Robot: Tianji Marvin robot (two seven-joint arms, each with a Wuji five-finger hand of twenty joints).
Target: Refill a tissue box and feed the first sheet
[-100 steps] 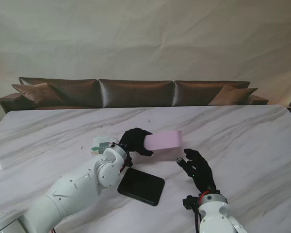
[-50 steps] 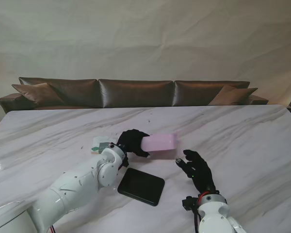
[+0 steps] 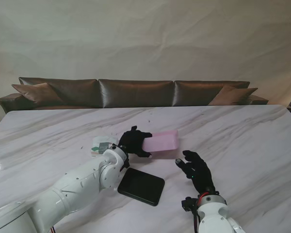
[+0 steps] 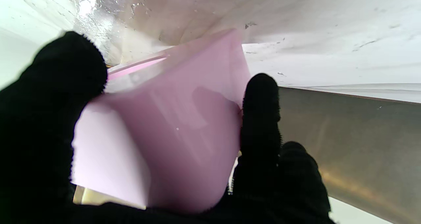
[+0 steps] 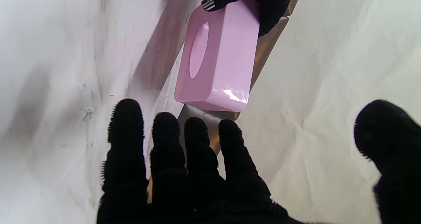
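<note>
Since a moment ago, the pink tissue box (image 3: 161, 141) has dropped slightly lower toward the marble tabletop (image 3: 242, 131). Black-gloved left hand (image 3: 134, 141) grasps the box at its left end, fingers (image 4: 260, 109) clamped on its sides. Right hand (image 3: 196, 170) hovers near the box's right end, fingers (image 5: 194, 145) spread, holding nothing. Nearer to me lies a black lid (image 3: 141, 186); a tissue pack (image 3: 100, 145) sits just left of the left hand.
</note>
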